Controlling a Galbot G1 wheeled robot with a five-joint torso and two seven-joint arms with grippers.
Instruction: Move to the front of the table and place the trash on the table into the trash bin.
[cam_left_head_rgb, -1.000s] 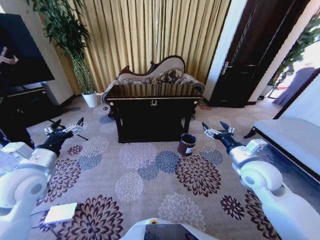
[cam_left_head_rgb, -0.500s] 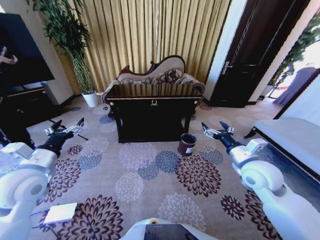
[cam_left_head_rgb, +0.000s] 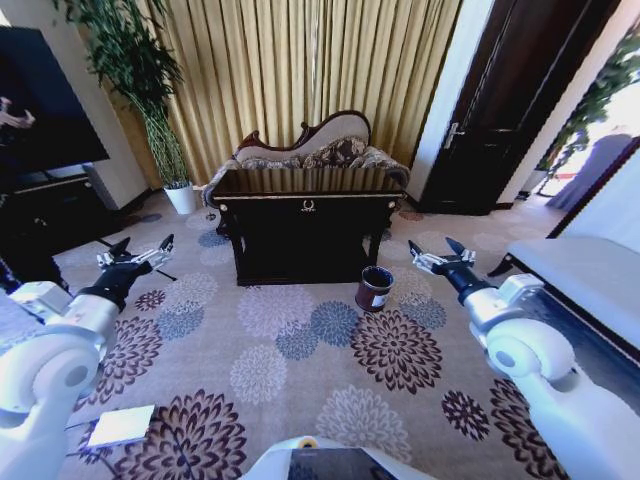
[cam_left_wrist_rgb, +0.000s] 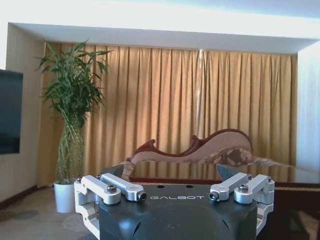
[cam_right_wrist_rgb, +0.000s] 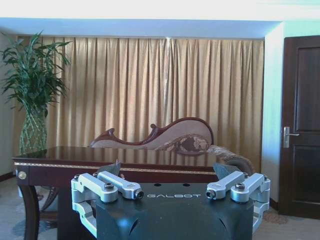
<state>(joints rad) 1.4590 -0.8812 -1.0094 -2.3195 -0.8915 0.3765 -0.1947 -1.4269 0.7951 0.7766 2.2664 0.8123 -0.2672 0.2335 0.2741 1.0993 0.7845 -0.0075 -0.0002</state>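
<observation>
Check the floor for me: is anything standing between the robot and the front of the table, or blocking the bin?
Nothing visible does. Open carpet runs up to the table. The trash bin stands on the floor by the table's front right corner. Left gripper and right gripper are open, held out over carpet.

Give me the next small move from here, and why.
Probably drive the base forward toward the table. It stands well ahead across the carpet, out of reach. The left gripper and right gripper are both open, raised either side, holding nothing. The trash bin sits on the floor by the table's front right corner.
</observation>
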